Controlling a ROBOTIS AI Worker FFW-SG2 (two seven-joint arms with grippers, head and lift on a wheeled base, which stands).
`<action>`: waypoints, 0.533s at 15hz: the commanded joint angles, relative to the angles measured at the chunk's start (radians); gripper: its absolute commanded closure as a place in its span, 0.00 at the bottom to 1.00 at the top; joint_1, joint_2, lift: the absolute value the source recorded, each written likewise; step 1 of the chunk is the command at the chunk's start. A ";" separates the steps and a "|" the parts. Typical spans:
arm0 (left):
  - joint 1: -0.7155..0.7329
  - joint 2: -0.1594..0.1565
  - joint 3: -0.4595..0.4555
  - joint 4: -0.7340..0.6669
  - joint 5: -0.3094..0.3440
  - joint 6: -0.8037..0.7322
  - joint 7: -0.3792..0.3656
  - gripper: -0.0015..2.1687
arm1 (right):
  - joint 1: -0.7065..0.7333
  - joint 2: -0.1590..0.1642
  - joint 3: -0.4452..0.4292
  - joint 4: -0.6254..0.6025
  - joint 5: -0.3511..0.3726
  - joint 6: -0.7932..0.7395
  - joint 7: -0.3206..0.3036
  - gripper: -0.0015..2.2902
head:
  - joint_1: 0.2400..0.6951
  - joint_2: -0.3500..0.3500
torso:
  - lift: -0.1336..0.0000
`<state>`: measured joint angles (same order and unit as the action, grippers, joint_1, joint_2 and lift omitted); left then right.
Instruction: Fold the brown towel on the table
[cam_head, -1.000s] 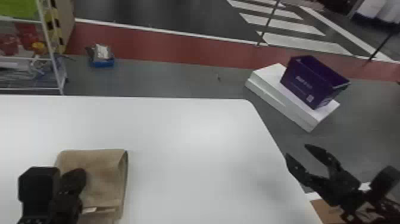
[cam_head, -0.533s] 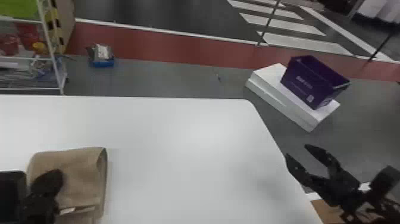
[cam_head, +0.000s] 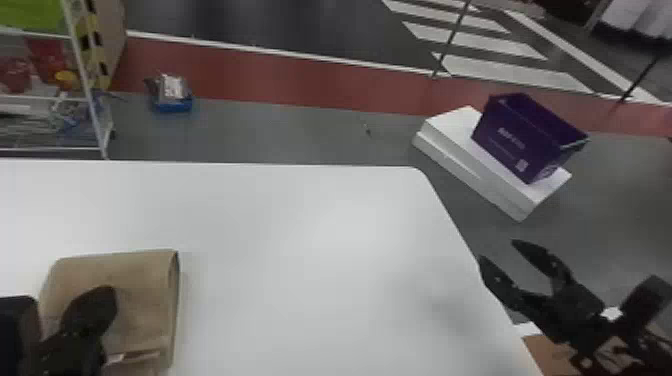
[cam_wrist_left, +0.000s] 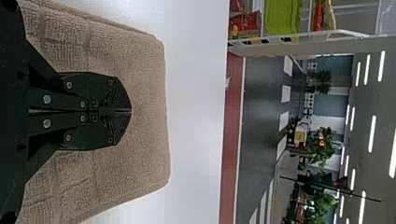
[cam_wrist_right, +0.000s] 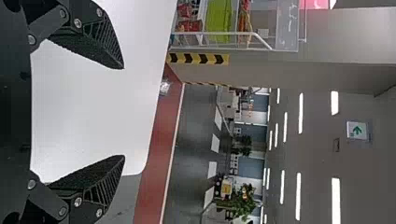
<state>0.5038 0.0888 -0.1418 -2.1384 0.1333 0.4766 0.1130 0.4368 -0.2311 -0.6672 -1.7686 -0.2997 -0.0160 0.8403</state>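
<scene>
In your head view, the brown towel (cam_head: 145, 300) lies folded on the white table (cam_head: 300, 240), toward your left and the near edge, with a rounded fold along its right side and a small pale tab (cam_head: 115, 358) near its lower edge. Your left gripper (cam_head: 95, 300) is over it. Your right gripper (cam_head: 499, 251) is out by the table's right edge, fingers spread. On the floor beyond that side, a purple bin (cam_head: 510, 140) sits on white slabs (cam_head: 465, 170); its side carries a line of pale print and a square, code-like label (cam_head: 521, 165). Farther left you have a shelf rack (cam_head: 82, 65) and a blue container (cam_head: 172, 104).

In your left wrist view, the left gripper's two fingers meet flat against each other above the towel, whose fabric spreads out around them. You cannot tell here whether the tips press into it.

In your right wrist view, the right gripper's fingers stand wide apart, with tabletop visible in the gap. Past them are yellow-and-black chevron marking (cam_wrist_right: 198, 58) and a sign (cam_wrist_right: 357, 130) bearing a green arrow.
</scene>
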 joint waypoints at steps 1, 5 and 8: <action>0.061 0.000 0.004 -0.118 0.028 -0.020 -0.019 0.91 | 0.007 0.004 -0.005 -0.008 -0.038 0.000 -0.003 0.06 | 1.00 0.00 | 0.07; 0.136 0.009 0.027 -0.285 -0.009 -0.164 -0.033 0.76 | 0.030 0.099 0.061 -0.178 -0.055 0.098 -0.092 0.04 | 1.00 0.00 | 0.07; 0.167 0.011 0.137 -0.270 -0.024 -0.253 -0.067 0.08 | 0.063 0.156 0.156 -0.302 -0.041 0.126 -0.168 0.04 | 1.00 0.06 | 0.07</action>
<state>0.6493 0.0994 -0.0629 -2.4185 0.1125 0.2825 0.0621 0.4815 -0.1012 -0.5599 -2.0121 -0.3479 0.1002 0.6911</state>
